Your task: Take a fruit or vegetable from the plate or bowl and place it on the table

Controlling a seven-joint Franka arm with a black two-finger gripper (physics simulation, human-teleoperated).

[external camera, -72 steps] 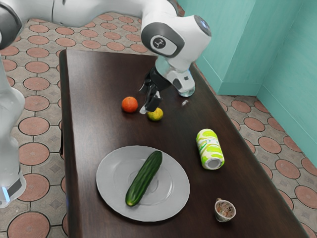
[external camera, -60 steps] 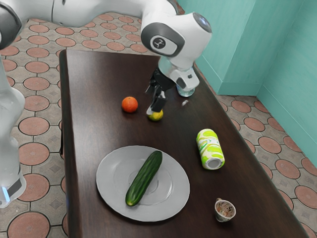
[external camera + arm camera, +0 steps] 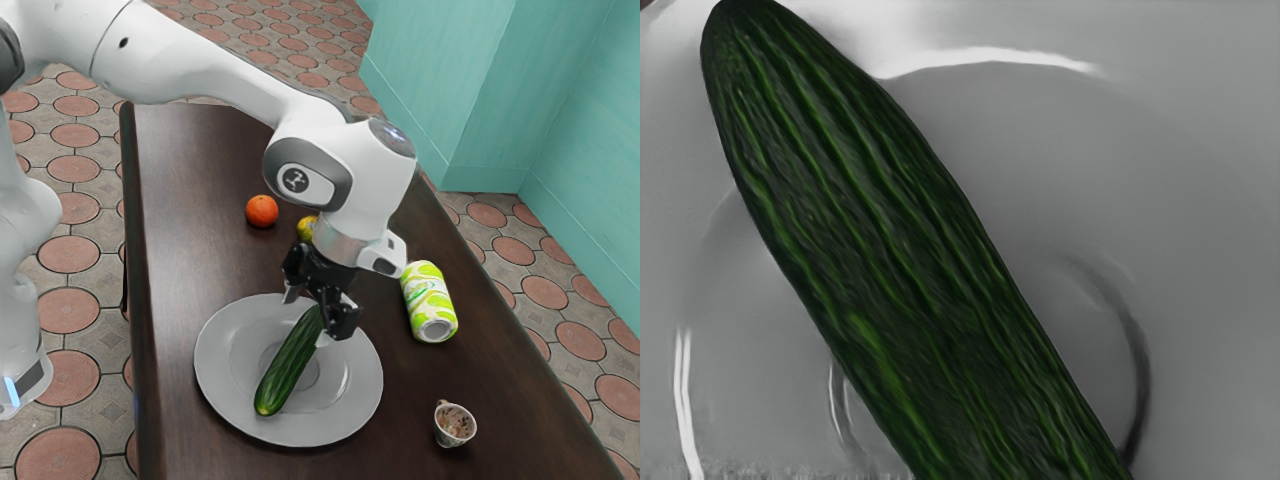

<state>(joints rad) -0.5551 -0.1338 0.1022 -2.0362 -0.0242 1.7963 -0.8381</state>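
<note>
Cucumber (image 3: 288, 368) lies on a plate (image 3: 222, 372), dark table (image 3: 195, 210) beneath, teal walls (image 3: 505, 95) beyond, the pincer (image 3: 307, 318) apparently wide.

Green cucumber (image 3: 880, 240), ridged skin, gray plate (image 3: 1200, 200)

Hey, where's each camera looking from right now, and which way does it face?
Exterior view: at the arm's side, looking down over the table; the arm enters from the exterior view's upper left, its gripper over the plate.
Wrist view: on the hand, facing down at the cucumber.
Both share the cucumber and plate.
</note>
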